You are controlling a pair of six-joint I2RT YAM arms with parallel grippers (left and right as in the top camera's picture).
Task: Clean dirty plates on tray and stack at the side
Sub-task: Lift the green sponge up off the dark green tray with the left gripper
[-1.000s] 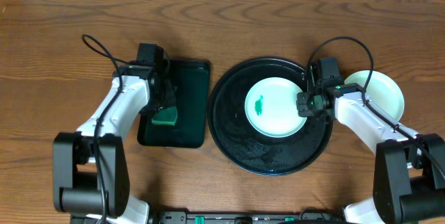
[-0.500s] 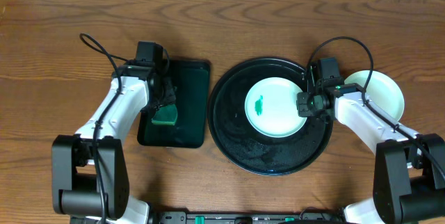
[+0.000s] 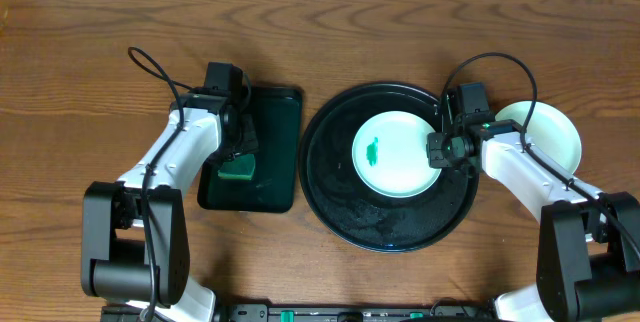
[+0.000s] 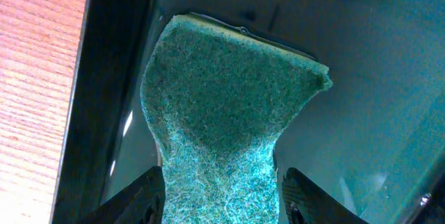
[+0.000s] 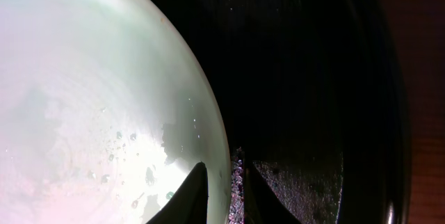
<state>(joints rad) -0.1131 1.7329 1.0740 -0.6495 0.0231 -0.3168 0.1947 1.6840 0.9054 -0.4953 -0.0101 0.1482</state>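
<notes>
A pale mint plate (image 3: 395, 154) with a green smear (image 3: 372, 150) lies in the round black tray (image 3: 390, 227). My right gripper (image 3: 437, 150) is shut on its right rim; in the right wrist view the fingers (image 5: 233, 182) pinch the wet plate's edge (image 5: 90, 99) over the tray floor (image 5: 299, 78). Another pale plate (image 3: 550, 132) lies on the table right of the tray. My left gripper (image 3: 238, 157) is part open around a green sponge (image 3: 238, 169). In the left wrist view the fingers (image 4: 219, 203) stand either side of the sponge (image 4: 229, 106).
The sponge is over a smaller rectangular black tray (image 3: 275, 132), left of the round tray; its wet floor shows in the left wrist view (image 4: 361, 78). Bare wooden table (image 3: 320, 32) lies behind both trays. My right forearm runs between the two plates.
My left arm has shifted slightly to the right over the rectangular tray, not yet holding the sponge. The right arm and the plates have not moved.
</notes>
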